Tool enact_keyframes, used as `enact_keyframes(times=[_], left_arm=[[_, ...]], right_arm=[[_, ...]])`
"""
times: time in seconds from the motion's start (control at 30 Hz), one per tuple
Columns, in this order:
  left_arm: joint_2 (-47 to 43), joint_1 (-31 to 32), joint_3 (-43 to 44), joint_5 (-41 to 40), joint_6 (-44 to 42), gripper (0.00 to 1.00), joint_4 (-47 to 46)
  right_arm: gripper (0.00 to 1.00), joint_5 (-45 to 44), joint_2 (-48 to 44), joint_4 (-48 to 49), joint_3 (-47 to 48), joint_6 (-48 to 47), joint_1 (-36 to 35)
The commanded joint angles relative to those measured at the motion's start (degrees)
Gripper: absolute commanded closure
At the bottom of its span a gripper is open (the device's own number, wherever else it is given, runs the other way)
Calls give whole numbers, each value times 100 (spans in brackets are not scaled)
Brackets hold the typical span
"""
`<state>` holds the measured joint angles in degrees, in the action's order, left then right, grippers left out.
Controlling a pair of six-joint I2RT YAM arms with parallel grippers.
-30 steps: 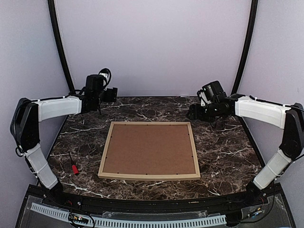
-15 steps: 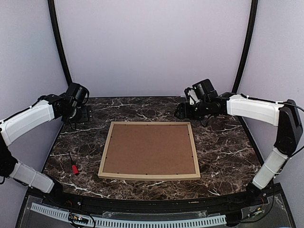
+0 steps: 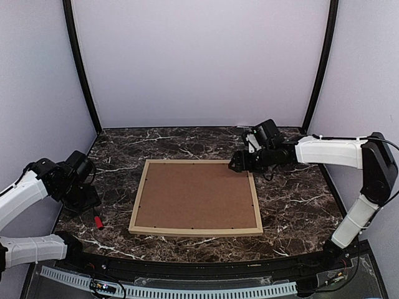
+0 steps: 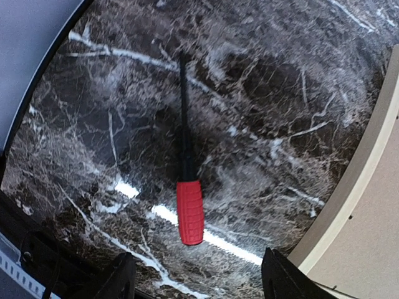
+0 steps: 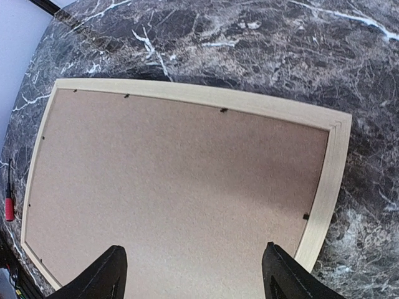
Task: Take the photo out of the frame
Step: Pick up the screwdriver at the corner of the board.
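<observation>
The left fingers [image 4: 122, 280] are standing apart with nothing between them, poised over the dark marble table [image 3: 299, 199] just short of the red handle of a screwdriver [image 4: 189, 205]. The screwdriver is lying flat with its black shaft pointing away from them, and the fingers are not touching it. Behind them the left wrist is tilting downward, and the white forearm is folding back low along the table's left edge toward its base at the near corner. The right fingers [image 5: 283, 274] are also standing open and empty, hovering over the far right part of the frame [image 3: 258, 205]. One tip is above the brown backing board [image 3: 196, 194] and the other is by the right-hand rail; neither is touching. The right forearm is stretching nearly level from the right side of the table, with its elbow bending sharply down to the base at the near right. The frame is lying back-up in the middle of the table, with small black tabs along its inner edge. The board is covering the photo, so it is not showing.
</observation>
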<state>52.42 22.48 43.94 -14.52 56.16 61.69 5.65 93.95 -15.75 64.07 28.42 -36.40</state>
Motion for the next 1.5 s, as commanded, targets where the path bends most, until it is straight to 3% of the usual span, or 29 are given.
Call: enact_keyframes(times=[0.0,0.13,0.37,0.8,1.17,1.23,1.47], left_arm=[[-363,-7,-534,431,871,32,342],[-422,-7,-877,751,902,44,-121],[-171,-7,-1256,815,849,44,-1052],[287,-16,-1665,14,768,45,-1634],[200,-16,-2070,134,587,56,-2324],[205,-16,-2138,170,589,58,-2446],[276,-16,-2186,100,577,70,-2555]], right_arm=[[24,73,-325,351,-288,119,-41],[24,83,-422,392,-473,147,-38],[24,78,-653,382,-705,155,-41],[24,194,-1142,274,-1161,278,-44],[25,-450,-992,-624,-1321,423,-76],[27,-506,-912,-686,-1403,467,-90],[49,-726,-380,-999,-1257,375,-130]])
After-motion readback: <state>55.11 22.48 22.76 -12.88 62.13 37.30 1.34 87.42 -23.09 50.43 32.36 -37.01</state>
